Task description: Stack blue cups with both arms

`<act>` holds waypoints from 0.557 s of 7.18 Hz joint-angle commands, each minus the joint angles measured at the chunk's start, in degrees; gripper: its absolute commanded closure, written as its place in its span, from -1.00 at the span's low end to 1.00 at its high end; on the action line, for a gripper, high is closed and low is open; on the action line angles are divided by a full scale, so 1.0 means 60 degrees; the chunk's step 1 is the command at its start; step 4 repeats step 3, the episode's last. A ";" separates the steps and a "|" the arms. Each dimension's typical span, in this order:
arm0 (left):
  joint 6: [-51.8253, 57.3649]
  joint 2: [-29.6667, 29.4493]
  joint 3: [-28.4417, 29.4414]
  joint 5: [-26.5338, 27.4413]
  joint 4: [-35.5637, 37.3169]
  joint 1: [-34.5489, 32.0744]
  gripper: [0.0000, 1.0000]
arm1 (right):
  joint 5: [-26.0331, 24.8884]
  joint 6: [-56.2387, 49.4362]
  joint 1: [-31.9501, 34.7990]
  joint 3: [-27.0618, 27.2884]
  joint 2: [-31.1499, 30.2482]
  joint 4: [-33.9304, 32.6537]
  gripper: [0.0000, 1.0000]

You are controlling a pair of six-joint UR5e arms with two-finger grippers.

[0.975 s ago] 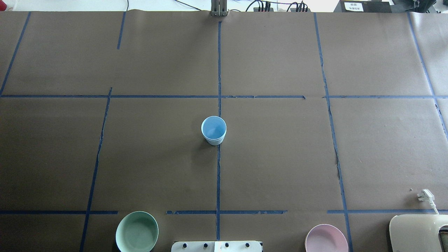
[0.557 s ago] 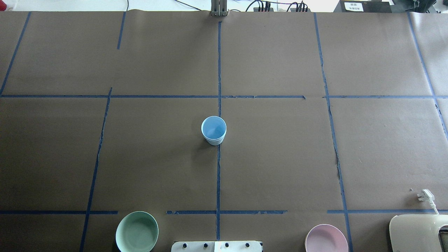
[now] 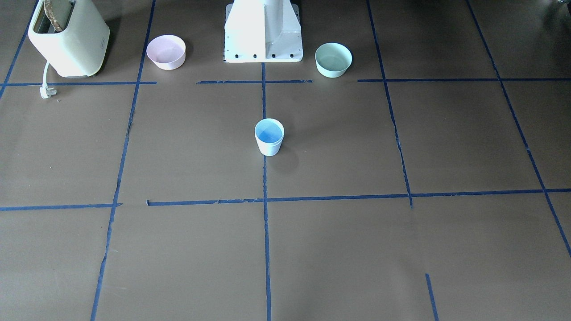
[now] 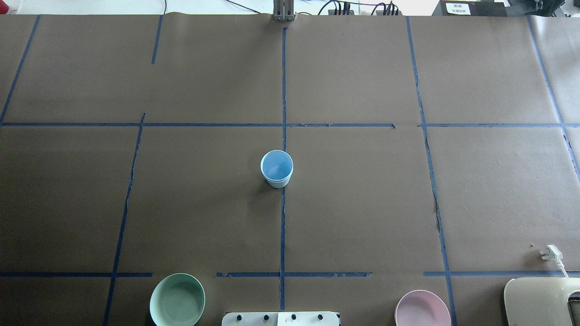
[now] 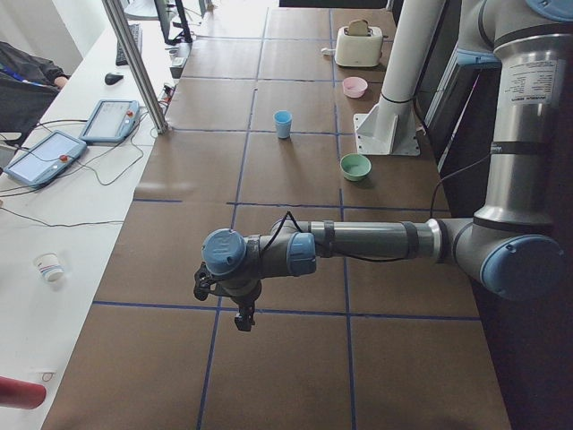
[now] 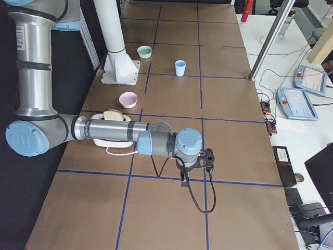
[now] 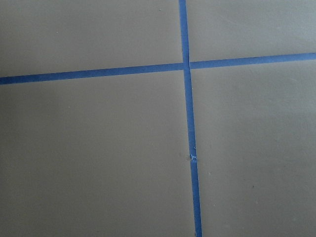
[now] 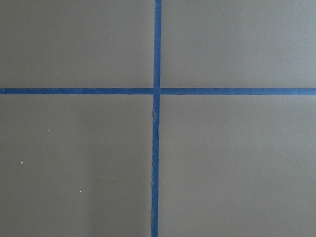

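One pale-blue cup shape (image 4: 277, 168) stands upright at the table's middle on the centre tape line; it also shows in the front view (image 3: 269, 137) and both side views (image 5: 283, 123) (image 6: 180, 67). No separate second blue cup shows, and I cannot tell whether one is nested inside. My left gripper (image 5: 242, 321) hangs over the table's far left end, far from the cup. My right gripper (image 6: 184, 179) hangs over the far right end. I cannot tell whether either is open or shut. Both wrist views show only brown paper and crossing blue tape.
A mint-green bowl (image 4: 177, 299) and a pink bowl (image 4: 422, 309) sit either side of the white pedestal (image 4: 280, 318). A cream toaster (image 4: 541, 301) with its loose plug (image 4: 550, 253) stands near the right corner. Blue tape lines grid the brown paper.
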 commanded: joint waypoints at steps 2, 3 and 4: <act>0.0000 -0.0006 -0.0008 0.0000 0.0000 0.0000 -1.00 | 0.0010 0.0010 0.0057 0.0023 0.0014 0.0000 -0.99; 0.0000 -0.0006 0.0007 0.0000 0.0000 0.0000 -1.00 | 0.0010 0.0010 0.0072 0.0023 0.0014 0.0000 -0.99; 0.0000 -0.0006 0.0007 0.0000 0.0000 0.0000 -1.00 | 0.0010 0.0010 0.0072 0.0023 0.0014 0.0000 -0.99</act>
